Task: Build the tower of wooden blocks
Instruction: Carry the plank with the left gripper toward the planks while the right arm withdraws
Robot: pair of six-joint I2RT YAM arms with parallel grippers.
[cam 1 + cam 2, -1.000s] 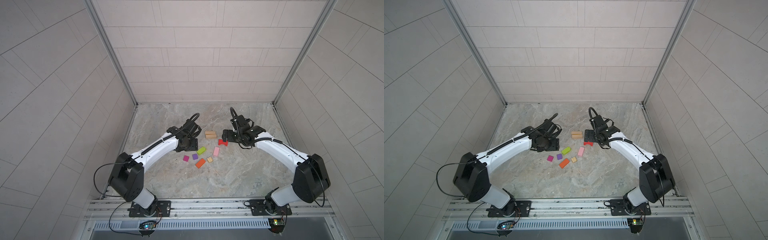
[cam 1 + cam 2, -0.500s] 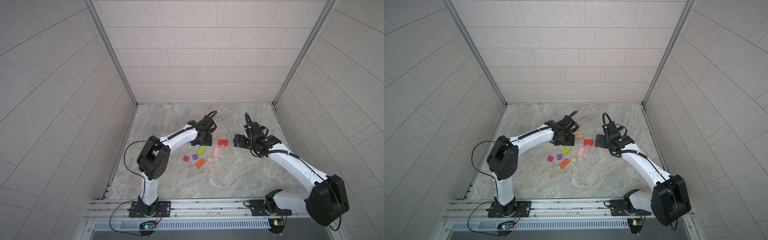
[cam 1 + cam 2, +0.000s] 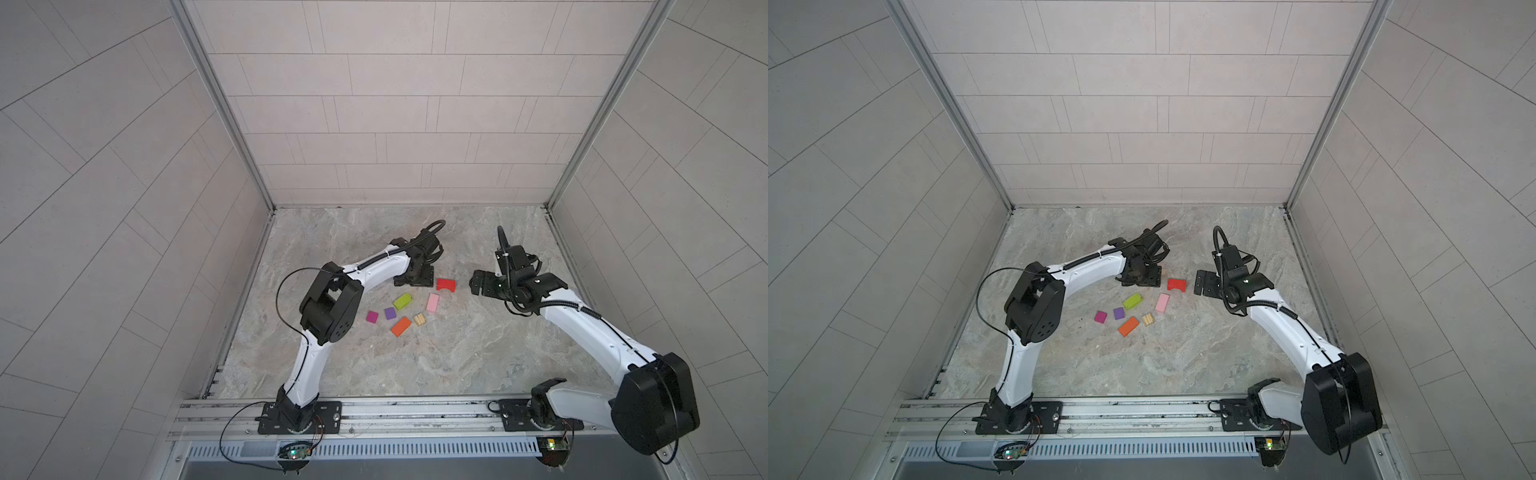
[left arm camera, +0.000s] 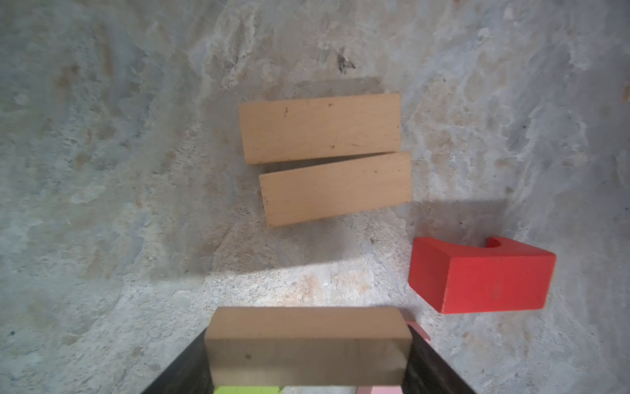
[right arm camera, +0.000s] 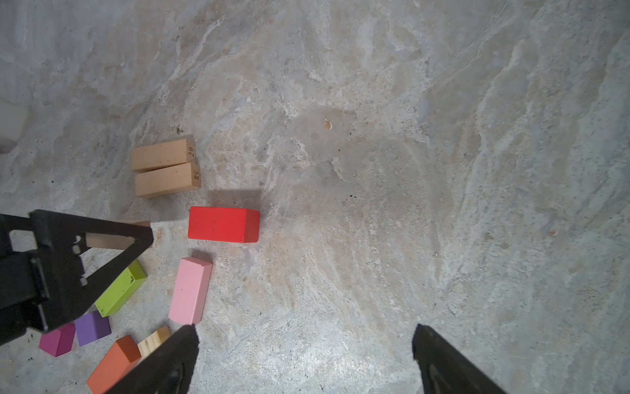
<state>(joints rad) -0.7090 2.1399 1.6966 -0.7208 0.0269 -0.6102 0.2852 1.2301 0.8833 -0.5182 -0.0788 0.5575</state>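
The left fingers [image 4: 184, 371] stand partly open, clamped on the two ends of a plain tan wooden bar [image 4: 308, 344], held over the marble-patterned tabletop [image 4: 102, 170] just short of the tower's start. That start is two tan wooden base bars [image 4: 320, 128] lying side by side, touching at one end with a thin wedge gap at the other. The right fingers [image 5: 170, 358] gape wide and empty. Setting the bar on that skewed pair may push them apart or leave it rocking. The left fingers, spreading to release, could also knock the red wooden arch [image 4: 480, 276] just beside.
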